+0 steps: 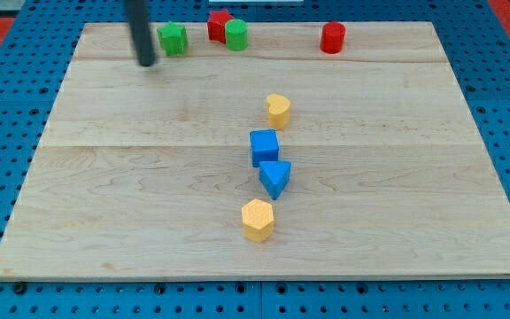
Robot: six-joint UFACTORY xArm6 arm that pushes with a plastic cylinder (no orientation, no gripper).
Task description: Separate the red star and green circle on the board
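The red star (217, 24) sits at the view's top edge of the wooden board (149, 195), touching the green circle (236, 35) on its right. My tip (147, 63) is at the view's upper left, left of and slightly below a green star-like block (173, 39), and well left of the red star and green circle.
A red cylinder (332, 38) stands at the view's top right. A yellow heart (278, 110), a blue cube (264, 146), a blue triangle (275, 178) and a yellow hexagon (258, 220) form a column down the board's middle.
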